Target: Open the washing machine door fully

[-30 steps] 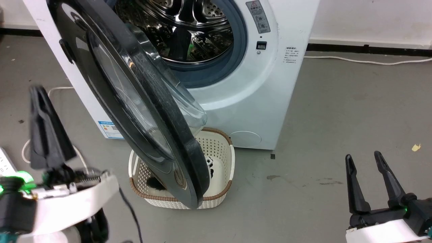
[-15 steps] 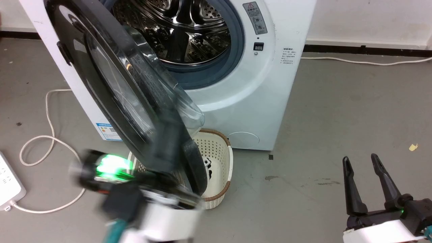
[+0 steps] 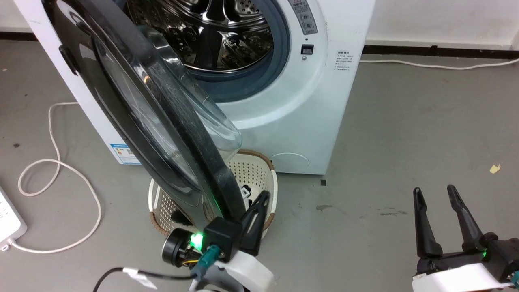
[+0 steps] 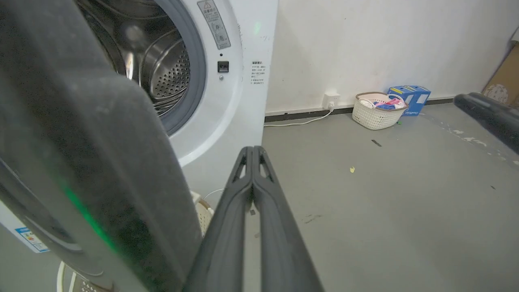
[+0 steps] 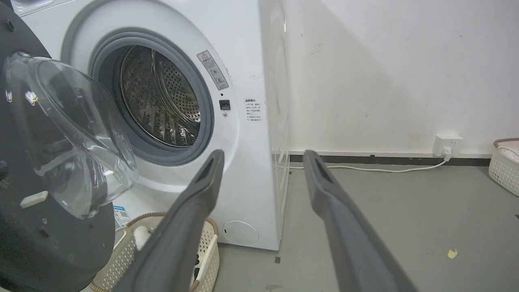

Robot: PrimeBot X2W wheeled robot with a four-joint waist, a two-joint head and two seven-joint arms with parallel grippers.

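Head view: the washing machine door (image 3: 134,105), a glossy black ring around a bulging clear window, stands partly swung out from the white washing machine (image 3: 292,113). Its lower edge hangs over a cream perforated basket (image 3: 269,178). The left gripper (image 3: 263,198), fingers pressed together and empty, sits just beside the door's lower rim. The right gripper (image 3: 434,189) is spread wide, well apart from the door.

Left wrist view: the door's dusty black rim looms left of the closed fingers. A perforated steel drum (image 4: 170,73) sits inside a grey rubber seal.

Right wrist view: the clear bowl-shaped window bulges out of the door's dark inner face.
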